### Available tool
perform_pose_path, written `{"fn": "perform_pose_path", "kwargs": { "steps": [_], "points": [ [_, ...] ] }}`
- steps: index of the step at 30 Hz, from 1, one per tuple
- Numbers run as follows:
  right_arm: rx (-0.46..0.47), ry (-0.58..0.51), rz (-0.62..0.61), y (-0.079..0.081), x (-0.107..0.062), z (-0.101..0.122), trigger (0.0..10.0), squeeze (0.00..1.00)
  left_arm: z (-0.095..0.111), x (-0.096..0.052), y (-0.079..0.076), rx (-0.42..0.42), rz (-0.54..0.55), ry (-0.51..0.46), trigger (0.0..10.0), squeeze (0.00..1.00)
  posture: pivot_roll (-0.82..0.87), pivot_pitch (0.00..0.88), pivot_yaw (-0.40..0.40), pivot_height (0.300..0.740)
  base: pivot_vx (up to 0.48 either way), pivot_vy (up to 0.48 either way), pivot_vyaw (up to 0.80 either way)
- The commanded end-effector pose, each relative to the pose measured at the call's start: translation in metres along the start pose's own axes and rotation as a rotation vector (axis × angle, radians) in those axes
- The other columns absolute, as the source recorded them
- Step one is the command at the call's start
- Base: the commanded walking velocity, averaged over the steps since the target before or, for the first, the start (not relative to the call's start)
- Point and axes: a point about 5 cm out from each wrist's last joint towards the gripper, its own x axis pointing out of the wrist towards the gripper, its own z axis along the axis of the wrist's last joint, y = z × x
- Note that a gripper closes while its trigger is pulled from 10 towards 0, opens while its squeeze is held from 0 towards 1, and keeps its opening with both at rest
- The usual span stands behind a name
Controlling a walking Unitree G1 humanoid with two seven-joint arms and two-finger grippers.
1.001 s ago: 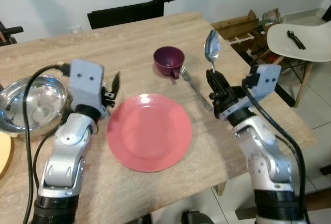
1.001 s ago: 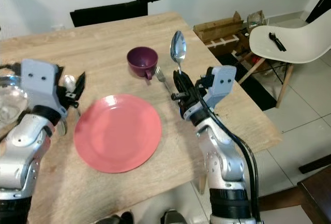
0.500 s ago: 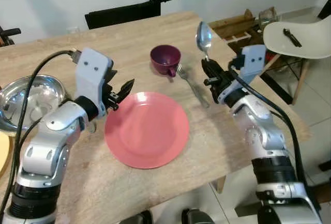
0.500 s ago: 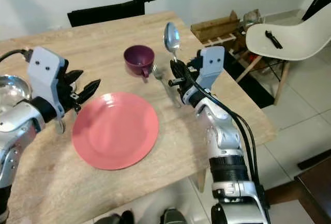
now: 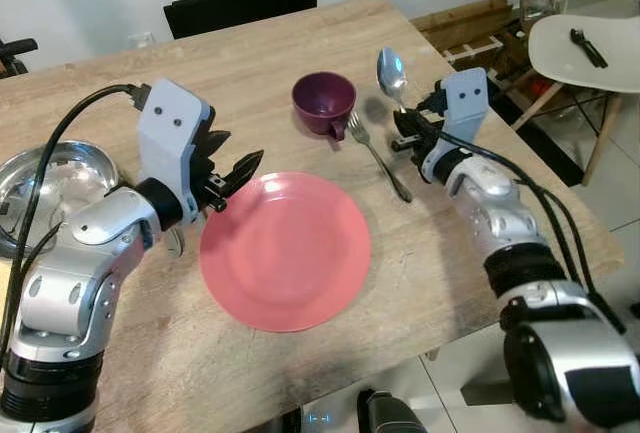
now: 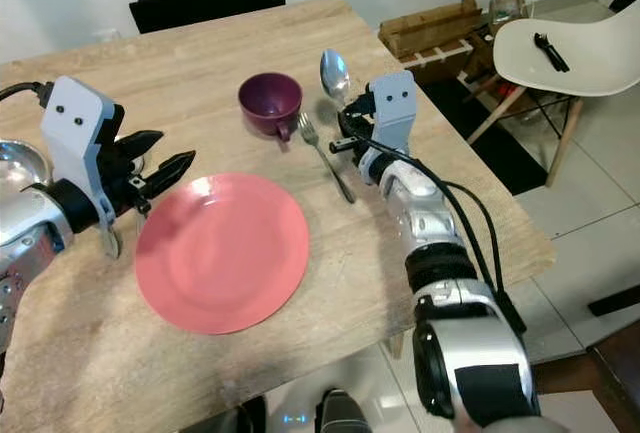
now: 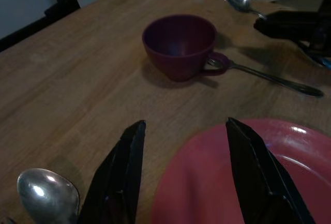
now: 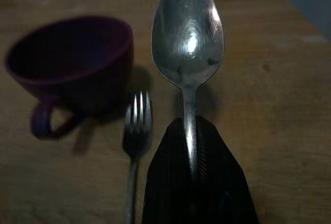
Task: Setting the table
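Observation:
A red plate point(image 5: 285, 250) lies near the front edge of the wooden table point(image 5: 250, 63). Behind it stands a purple cup point(image 5: 323, 104), and a fork point(image 5: 377, 156) lies on the wood to the right of the plate. My right gripper point(image 5: 405, 131) is shut on the handle of a silver spoon point(image 5: 391, 74), whose bowl points up and away, just right of the fork and low over the table. My left gripper point(image 5: 232, 171) is open at the plate's left rim, nothing between its fingers. A second spoon point(image 7: 47, 195) lies on the table beside the left fingers.
A steel bowl point(image 5: 50, 193) sits at the table's left side. A black chair point(image 5: 245, 3) stands behind the table. To the right, a white chair point(image 5: 590, 48) with a small black object on its seat and a wooden crate point(image 5: 480, 38) stand on the tiled floor.
My right gripper has carried the spoon forward and down toward the table beside the fork. My left gripper has swung round to the plate's left rim and kept its fingers open.

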Motion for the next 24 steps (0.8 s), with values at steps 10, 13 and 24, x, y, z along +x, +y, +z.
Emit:
{"fn": "perform_pose_path", "kwargs": {
  "steps": [10, 13, 24],
  "points": [
    [-0.013, 0.112, 0.104, 0.010, 0.001, -0.020, 10.0, 0.00, -0.007, -0.012, -0.014, 0.025, -0.170, 0.097, 10.0, 0.00, -0.08, 0.195, 0.119, 0.740, 0.000, 0.000, 0.00],
    [-0.013, 0.133, 0.088, 0.009, 0.001, -0.024, 10.0, 0.00, -0.008, -0.016, -0.021, 0.029, -0.240, 0.106, 10.0, 0.00, -0.07, 0.195, 0.120, 0.740, 0.000, 0.000, 0.00],
    [0.055, 0.057, -0.015, -0.011, -0.002, -0.013, 10.0, 0.00, -0.007, -0.015, -0.023, 0.020, -0.231, 0.103, 10.0, 0.00, -0.07, 0.191, 0.121, 0.740, 0.000, 0.000, 0.00]
  ]
}}
